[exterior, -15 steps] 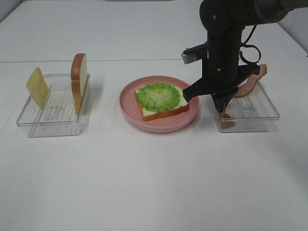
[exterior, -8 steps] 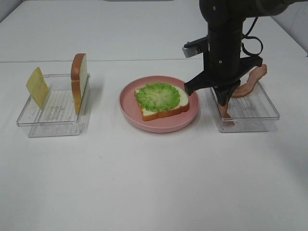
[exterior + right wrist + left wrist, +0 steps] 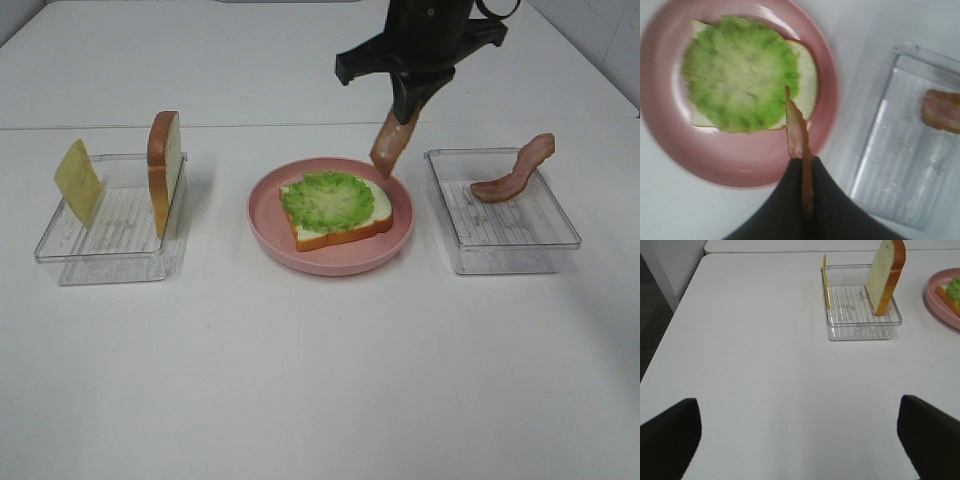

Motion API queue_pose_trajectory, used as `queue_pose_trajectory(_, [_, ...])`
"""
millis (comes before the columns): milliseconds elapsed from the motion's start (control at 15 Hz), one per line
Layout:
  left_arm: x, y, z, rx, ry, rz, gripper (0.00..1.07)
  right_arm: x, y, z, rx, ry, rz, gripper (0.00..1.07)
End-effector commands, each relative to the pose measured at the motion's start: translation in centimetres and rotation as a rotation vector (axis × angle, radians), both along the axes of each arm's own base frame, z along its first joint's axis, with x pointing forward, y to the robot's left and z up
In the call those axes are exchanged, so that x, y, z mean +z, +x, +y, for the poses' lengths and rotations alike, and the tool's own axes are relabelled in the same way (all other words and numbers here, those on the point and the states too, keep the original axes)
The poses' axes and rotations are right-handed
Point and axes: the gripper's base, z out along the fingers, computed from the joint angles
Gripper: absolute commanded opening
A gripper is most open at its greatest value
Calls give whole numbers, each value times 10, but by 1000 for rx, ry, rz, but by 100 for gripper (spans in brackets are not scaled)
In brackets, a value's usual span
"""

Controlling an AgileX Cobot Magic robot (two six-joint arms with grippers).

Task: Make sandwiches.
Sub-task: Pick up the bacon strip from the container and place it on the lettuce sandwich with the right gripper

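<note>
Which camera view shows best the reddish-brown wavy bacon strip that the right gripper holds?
The exterior high view: the reddish-brown wavy bacon strip shows its broad side there, hanging from the right gripper. The right wrist view shows it only edge-on. The left wrist view does not show it.

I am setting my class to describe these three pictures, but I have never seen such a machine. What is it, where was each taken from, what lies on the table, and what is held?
It is a robot with two arms, each ending in a claw. One picture looks down from a high camera; the other two come from cameras on the wrists. On the table stand a pink plate carrying a flat bread slice topped with lettuce, a left tray with a cheese slice and an upright bread slice, and a right tray with a loose bacon strip. The right claw is shut on a second bacon strip, hanging over the plate. The left claw is open and empty.
</note>
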Motion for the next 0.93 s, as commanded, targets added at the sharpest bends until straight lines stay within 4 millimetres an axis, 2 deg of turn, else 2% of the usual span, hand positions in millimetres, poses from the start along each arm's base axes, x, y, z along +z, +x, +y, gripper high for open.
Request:
queue_pose_trajectory(67, [0, -2, 0, -3, -3, -14, 100, 12, -18, 38, 95, 152, 37, 0])
queue_pose_trajectory(267, [0, -2, 0, -3, -3, -14, 100, 6, -20, 57, 114, 249, 40, 0])
queue_pose_trajectory(333, [0, -2, 0, -3, -3, -14, 100, -1, -19, 71, 118, 334, 36, 0])
queue_pose_trajectory(467, [0, -2, 0, -3, -3, -14, 100, -10, -18, 79, 120, 354, 38, 0])
queue_pose_trajectory(667, [0, -2, 0, -3, -3, -14, 100, -40, -10, 85, 111, 338, 60, 0])
queue_pose_trajectory(933, [0, -2, 0, -3, -3, -14, 100, -60, -6, 86, 118, 298, 78, 0])
